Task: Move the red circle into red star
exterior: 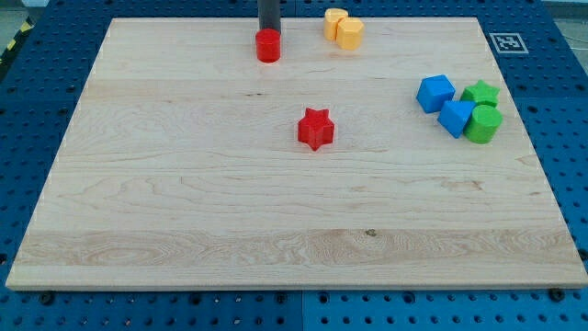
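My tip (269,32) sits right behind the red circle (268,46), touching it on the side twd the view's top, near the top edge of the wooden board (184,202). No jaws on this rig, just a plain rod. The red star (315,129) lies mid-board, well apart from the circle, below & slightly right. Two yellow blocks (343,28) sit together top centre-right; a blue cube, a blue triangle, a green star (480,93) & a green cylinder (483,123) cluster at the view's right.
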You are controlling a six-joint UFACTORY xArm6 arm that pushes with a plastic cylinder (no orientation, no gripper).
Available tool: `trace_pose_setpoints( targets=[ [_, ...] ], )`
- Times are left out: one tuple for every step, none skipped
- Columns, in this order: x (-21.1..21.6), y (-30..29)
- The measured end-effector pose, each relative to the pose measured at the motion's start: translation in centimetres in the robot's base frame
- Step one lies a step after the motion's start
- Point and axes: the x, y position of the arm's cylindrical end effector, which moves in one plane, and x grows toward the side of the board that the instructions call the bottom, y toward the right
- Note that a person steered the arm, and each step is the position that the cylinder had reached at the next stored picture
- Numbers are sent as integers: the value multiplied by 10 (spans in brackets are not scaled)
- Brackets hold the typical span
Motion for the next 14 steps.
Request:
trace_pose_setpoints(
  targets=[
    [9,8],
    [18,8],
    [34,11],
    [38,13],
    [38,-31],
    [45,-38],
    [58,-18],
    [69,3],
    [73,3],
    [83,10],
    [85,21],
    [89,39],
    [94,54],
    [109,68]
  ],
)
